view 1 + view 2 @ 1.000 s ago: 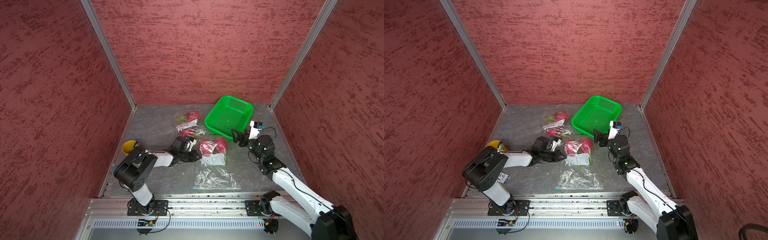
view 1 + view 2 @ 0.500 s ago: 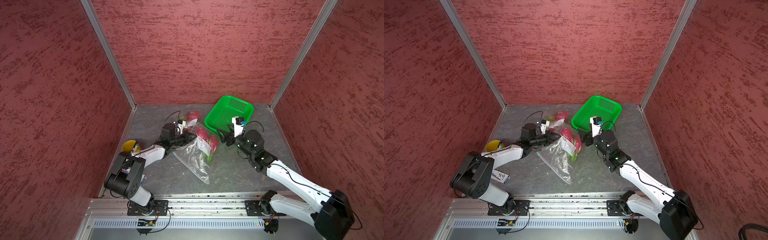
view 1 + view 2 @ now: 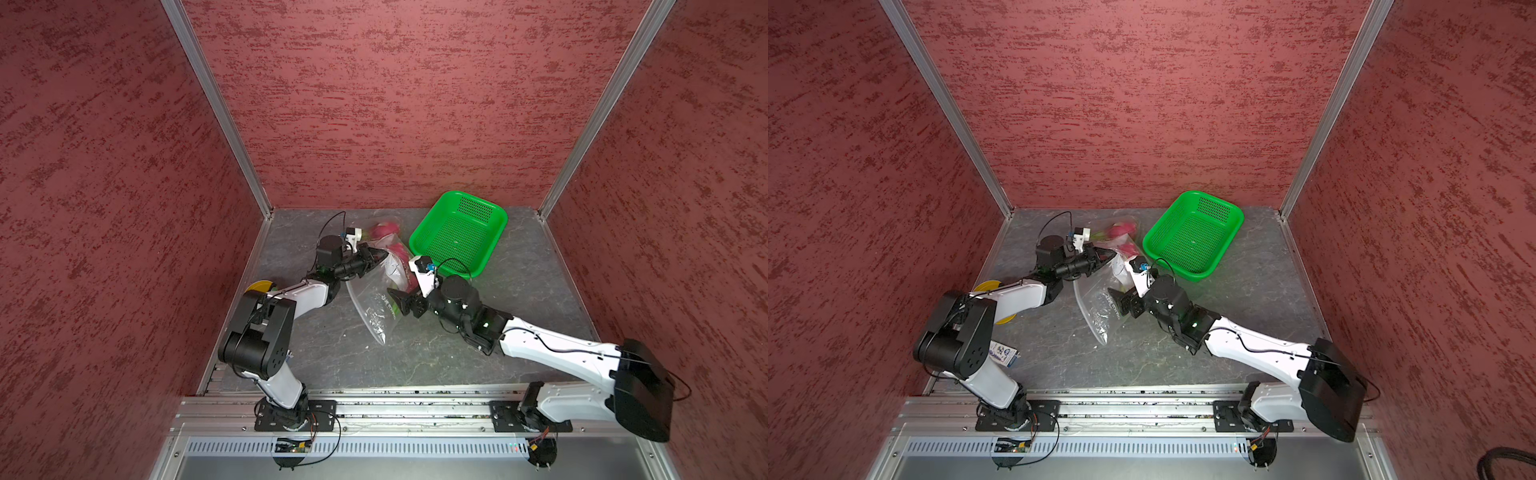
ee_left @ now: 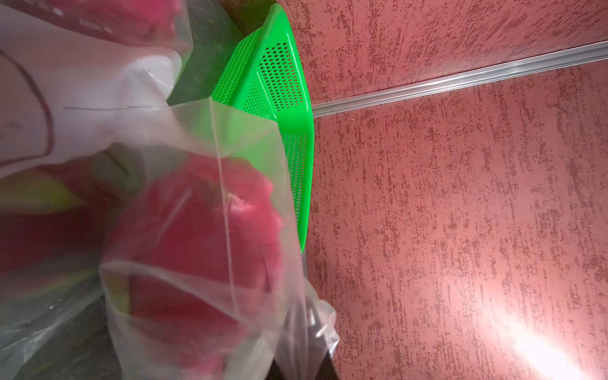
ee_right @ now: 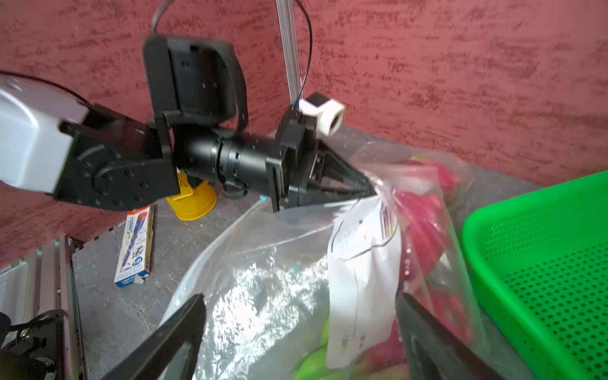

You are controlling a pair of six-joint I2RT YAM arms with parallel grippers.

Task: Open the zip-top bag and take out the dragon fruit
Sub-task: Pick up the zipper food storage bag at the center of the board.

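Note:
The clear zip-top bag (image 3: pixel 374 307) hangs tilted from my left gripper (image 3: pixel 384 254), which is shut on its upper corner; its low end reaches the floor. In the right wrist view the pinch (image 5: pixel 370 190) on the plastic is plain. Pink dragon fruit (image 3: pixel 399 251) sit inside the raised end, behind a white label (image 5: pixel 362 256). The left wrist view shows one fruit (image 4: pixel 197 230) close up through the film. My right gripper (image 3: pixel 399 303) is open, its fingers either side of the bag's middle (image 5: pixel 300 299). In both top views another dragon fruit (image 3: pixel 1123 227) lies farther back, in plastic.
A green perforated basket (image 3: pixel 457 237) stands at the back right, close to the bag. A yellow cup (image 5: pixel 192 204) and a small carton (image 5: pixel 135 246) lie on the left by my left arm. Red walls enclose three sides.
My left gripper has lifted the bag off the floor and carried it back. My right gripper left the basket's edge and came left to straddle the hanging bag.

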